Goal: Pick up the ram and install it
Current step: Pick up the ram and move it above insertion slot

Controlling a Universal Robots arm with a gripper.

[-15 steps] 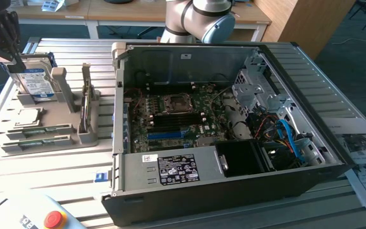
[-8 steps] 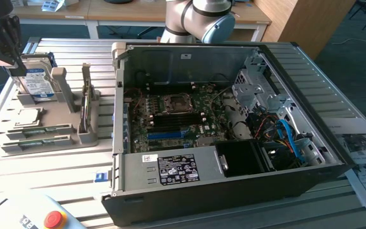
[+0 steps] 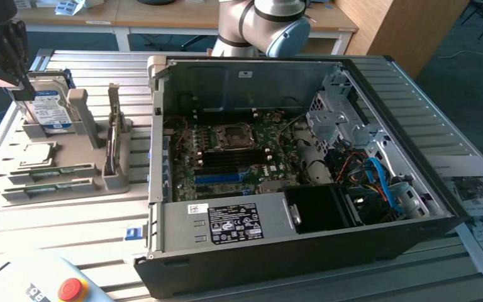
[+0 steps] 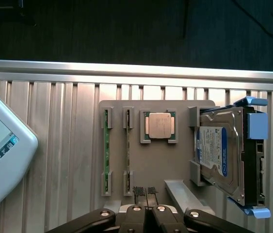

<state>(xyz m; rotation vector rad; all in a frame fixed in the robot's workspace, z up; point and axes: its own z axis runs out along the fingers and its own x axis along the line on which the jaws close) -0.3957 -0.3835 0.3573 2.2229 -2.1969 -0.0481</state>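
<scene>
A ribbed aluminium table (image 3: 443, 119) spread across the foreground, its slats catching pale, even light. Behind it stood wooden-topped desks (image 3: 174, 17) on white legs, and toward the exterior view's right a tall light-wood panel (image 3: 405, 31) rose beside them. The floor (image 3: 477, 69) was dark blue-grey carpet. Printed sheets (image 3: 480, 201) lay at the table's edge on the exterior view's right

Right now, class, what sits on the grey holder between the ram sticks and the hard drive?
The silver processor lies between the ram sticks and the hard drive, plain in the wrist view.
</scene>
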